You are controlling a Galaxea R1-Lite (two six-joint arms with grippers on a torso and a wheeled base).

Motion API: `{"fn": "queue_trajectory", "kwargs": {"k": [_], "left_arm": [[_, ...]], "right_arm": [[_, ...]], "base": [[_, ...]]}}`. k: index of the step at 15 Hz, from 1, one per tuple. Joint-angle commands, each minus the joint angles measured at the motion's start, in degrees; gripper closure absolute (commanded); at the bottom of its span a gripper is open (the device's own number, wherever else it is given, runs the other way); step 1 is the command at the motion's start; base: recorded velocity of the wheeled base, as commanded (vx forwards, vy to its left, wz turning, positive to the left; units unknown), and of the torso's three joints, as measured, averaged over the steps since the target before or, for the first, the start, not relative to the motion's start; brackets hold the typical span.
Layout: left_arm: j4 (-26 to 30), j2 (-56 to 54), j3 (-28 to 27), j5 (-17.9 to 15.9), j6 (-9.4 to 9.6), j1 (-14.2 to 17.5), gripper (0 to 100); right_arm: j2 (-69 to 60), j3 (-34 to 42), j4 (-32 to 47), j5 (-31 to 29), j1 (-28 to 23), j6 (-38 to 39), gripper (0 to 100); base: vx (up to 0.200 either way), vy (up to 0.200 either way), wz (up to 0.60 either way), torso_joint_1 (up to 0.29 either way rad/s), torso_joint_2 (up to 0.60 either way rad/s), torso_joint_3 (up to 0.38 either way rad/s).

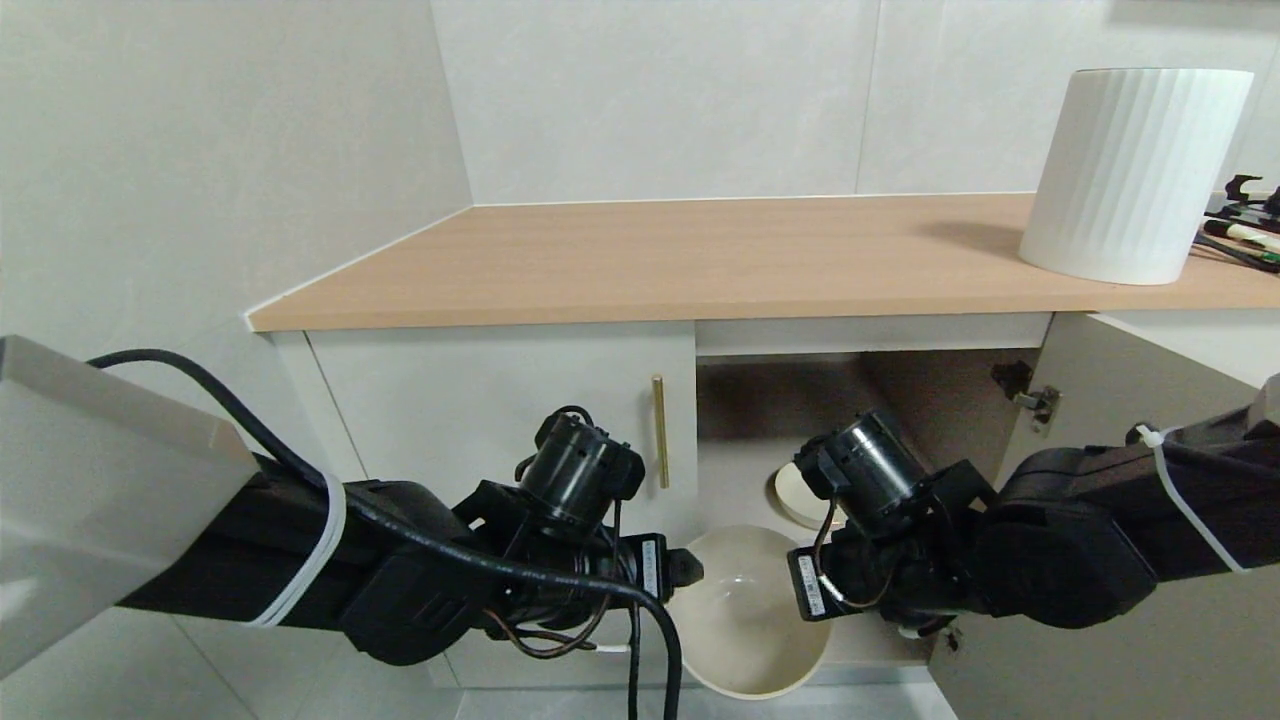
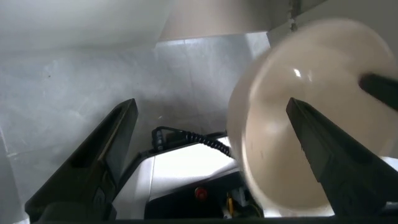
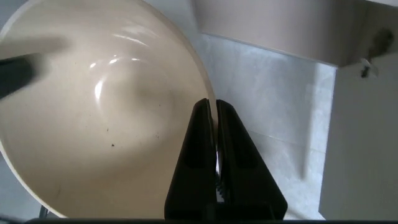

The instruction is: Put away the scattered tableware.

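A cream bowl (image 1: pixel 745 615) hangs tilted in front of the open cabinet, low between my two arms. My right gripper (image 1: pixel 820 590) is shut on the bowl's right rim; in the right wrist view its fingers (image 3: pixel 208 115) pinch the bowl's (image 3: pixel 99 118) edge. At the bowl's left side, my left gripper (image 1: pixel 688 570) is open, with one fingertip close to the rim. The left wrist view shows its fingers spread wide (image 2: pixel 211 112) and the bowl (image 2: pixel 292 106) by the far finger. A pale plate (image 1: pixel 800 497) lies inside the cabinet.
The cabinet's right door (image 1: pixel 1100 620) stands open; the left door with a brass handle (image 1: pixel 658 430) is closed. On the wooden counter (image 1: pixel 650 260) stand a white ribbed container (image 1: pixel 1135 175) and some pens (image 1: pixel 1245 235). A tiled wall closes the left side.
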Motion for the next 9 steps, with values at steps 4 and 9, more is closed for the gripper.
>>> {"fn": "queue_trajectory", "kwargs": {"k": [4,9], "left_arm": [[-0.02,-1.67,0.12,0.02,-0.14,0.06,0],[0.07,-2.03,0.12,-0.07,-0.23,0.06,0]], "right_arm": [[4.19,-1.63,-2.12,0.05,-10.95,0.76,100],[11.22,-2.78,-14.95,-0.04,-17.89,5.33,100]], "base": [[0.0,0.0,0.0,0.0,0.0,0.0],[0.0,0.0,0.0,0.0,0.0,0.0]]}}
